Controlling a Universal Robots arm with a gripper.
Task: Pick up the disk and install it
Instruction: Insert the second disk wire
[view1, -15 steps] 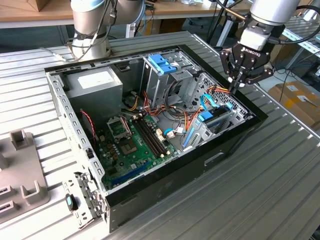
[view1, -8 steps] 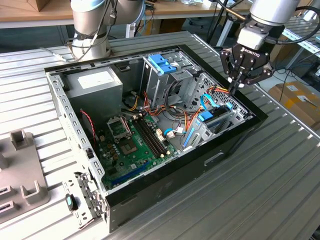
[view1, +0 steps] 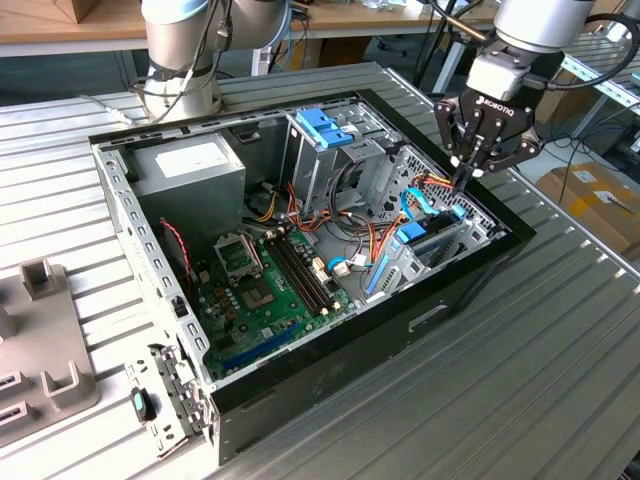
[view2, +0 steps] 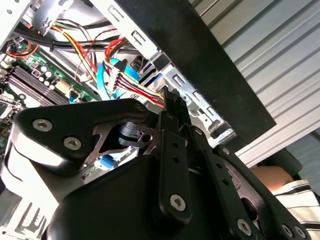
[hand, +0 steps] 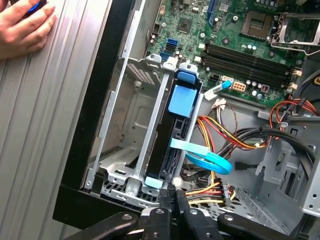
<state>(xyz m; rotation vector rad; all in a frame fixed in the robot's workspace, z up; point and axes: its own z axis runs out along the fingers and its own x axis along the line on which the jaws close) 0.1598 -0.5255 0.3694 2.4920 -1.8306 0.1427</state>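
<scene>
Blue-railed, the disk (hand: 172, 130) sits on edge in a metal drive bay (hand: 131, 150) at the open computer case's (view1: 470, 275) corner. Just above its end, the gripper (hand: 172, 197) has its fingers pressed together, holding nothing. Pushing down off-centre could jam the rails or snag the loose blue cable (hand: 205, 159) beside it.
</scene>
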